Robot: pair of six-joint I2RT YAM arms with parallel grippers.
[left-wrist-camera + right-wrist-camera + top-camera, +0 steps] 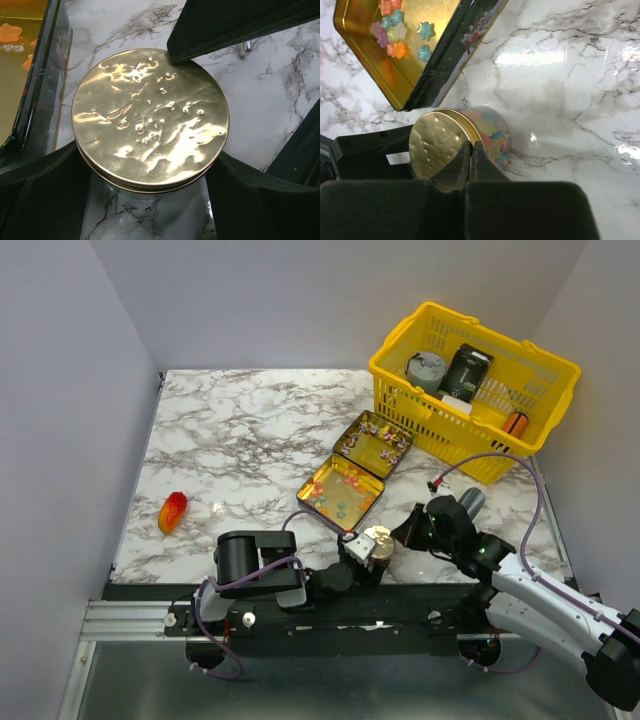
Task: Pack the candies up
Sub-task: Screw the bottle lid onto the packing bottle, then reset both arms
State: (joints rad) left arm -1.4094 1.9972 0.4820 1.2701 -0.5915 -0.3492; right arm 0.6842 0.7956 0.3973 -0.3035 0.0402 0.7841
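Gold-lidded jar, part full of candies, stands on the marble surface just beside the open tin. More of them lie in both halves of the tin. The left end effector grips the jar, a finger on either side. The right end effector is closed on nothing, its tips touching the rim of the lid.
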